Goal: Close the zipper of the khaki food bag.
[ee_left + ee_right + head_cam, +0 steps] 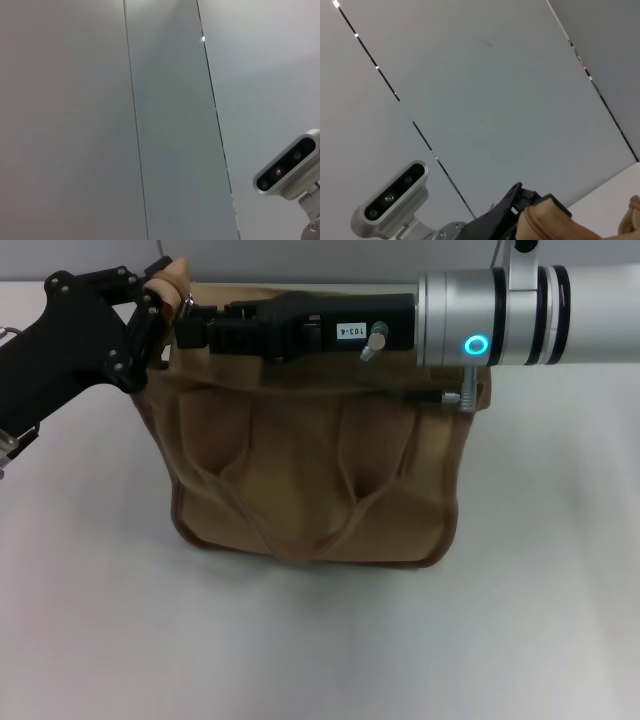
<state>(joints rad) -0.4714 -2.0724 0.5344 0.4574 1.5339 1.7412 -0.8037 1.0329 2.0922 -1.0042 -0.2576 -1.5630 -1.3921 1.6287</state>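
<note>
Claws: left claw point(172, 295) | right claw point(205, 325) | over khaki food bag point(310, 480) top

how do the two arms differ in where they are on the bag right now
The left gripper is at the bag's top left corner, coming in from the left; the right gripper reaches across the whole top edge from the right. The left arm shows only black links; the right arm shows a silver barrel with a lit blue ring. Both grippers meet at the same top left corner.
</note>
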